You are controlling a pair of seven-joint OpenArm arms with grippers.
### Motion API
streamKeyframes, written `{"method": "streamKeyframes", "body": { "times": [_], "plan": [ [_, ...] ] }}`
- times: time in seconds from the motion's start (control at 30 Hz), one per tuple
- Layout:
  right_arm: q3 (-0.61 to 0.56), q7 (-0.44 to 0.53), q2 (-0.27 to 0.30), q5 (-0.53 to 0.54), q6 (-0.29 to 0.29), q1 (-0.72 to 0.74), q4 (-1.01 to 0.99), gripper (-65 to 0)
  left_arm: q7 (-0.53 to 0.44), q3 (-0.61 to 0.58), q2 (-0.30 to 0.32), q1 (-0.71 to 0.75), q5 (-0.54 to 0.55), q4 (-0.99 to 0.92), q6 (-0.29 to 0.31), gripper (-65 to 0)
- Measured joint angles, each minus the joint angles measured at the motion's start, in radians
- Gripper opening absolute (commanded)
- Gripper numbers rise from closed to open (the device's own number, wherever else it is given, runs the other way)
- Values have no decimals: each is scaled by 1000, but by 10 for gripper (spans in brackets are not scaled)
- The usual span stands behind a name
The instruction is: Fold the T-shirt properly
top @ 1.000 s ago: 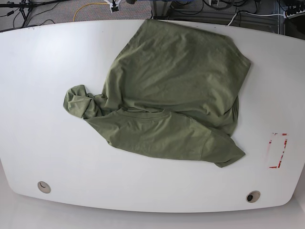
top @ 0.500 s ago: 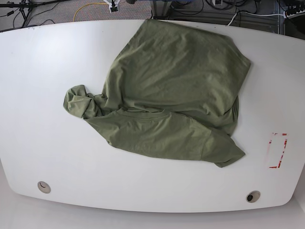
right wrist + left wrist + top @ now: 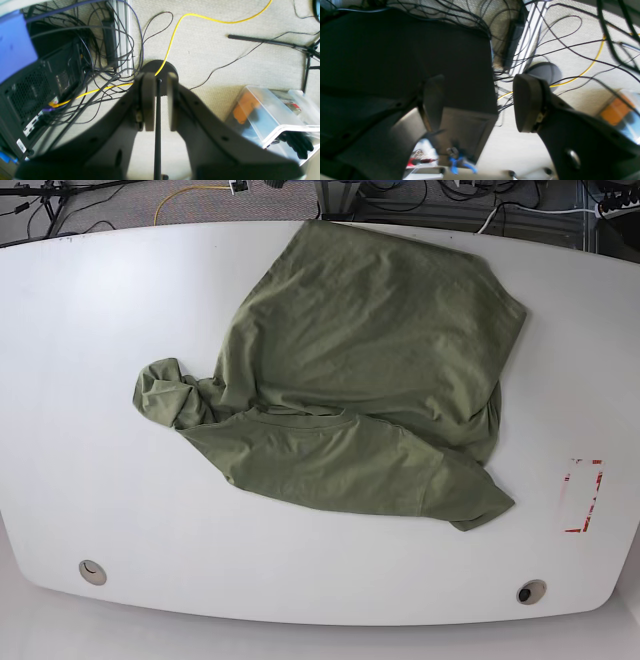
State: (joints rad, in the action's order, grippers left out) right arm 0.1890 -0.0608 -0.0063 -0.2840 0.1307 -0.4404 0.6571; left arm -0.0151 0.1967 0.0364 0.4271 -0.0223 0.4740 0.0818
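White round-cornered table point(image 3: 80, 480), rumpled olive-green cotton T-shirt point(image 3: 360, 360) mid-surface, unfolded; left gripper point(image 3: 480, 105) spread, right gripper point(image 3: 157, 100) nearly pressed together, both empty

1. T-shirt point(image 3: 360, 350) — plain olive-green, no print, soft and wrinkled, lying on the white table, around its middle and toward the far edge.
2. Not spread flat: the lower band is doubled over the broad upper panel, its fold line running across the middle.
3. One sleeve bunched into a crumpled lump at the base view's left.
4. Near-right corner tapers to a point — far edge reaches the table's rim.
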Motion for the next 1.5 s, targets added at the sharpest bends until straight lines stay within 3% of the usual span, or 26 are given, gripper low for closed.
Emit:
{"method": "streamKeyframes", "body": {
  "times": [0.1, 0.17, 0.27, 0.4, 0.5, 0.57, 0.67, 1.2, 1.5],
  "plan": [
    [-2, -33, -13, -5, -2, -89, 166, -561, 23, 0, -2, 134, -3, 233, -3, -254],
    [-1, 56, -15, 8, -4, -133, 234, -561, -51, 0, 6, 192, 11, 311, 8, -254],
    [-1, -13, -13, -1, -2, -171, 289, -562, 23, 2, 15, 244, -2, 373, -15, -254],
    [0, 5, -13, 0, -4, -216, 348, -561, -5, 1, 19, 308, 1, 467, -10, -255],
    [-6, -34, -13, 0, 0, -248, 417, -561, 21, 7, 11, 357, 1, 583, -11, -255],
    [-8, 1, -16, 2, -1, -274, 464, -561, -51, 8, 8, 375, 14, 621, -2, -256],
    [-9, -14, -21, 0, -1, -292, 511, -561, -14, 13, 6, 383, 16, 650, -3, -257],
    [-32, -21, -41, 0, 0, -437, 735, -554, -21, 31, 8, 508, 20, 804, -11, -257],
    [-26, -41, -50, 0, 0, -495, 836, -481, 3, 28, 3, 596, 8, 937, -14, -255]
  ]
}}
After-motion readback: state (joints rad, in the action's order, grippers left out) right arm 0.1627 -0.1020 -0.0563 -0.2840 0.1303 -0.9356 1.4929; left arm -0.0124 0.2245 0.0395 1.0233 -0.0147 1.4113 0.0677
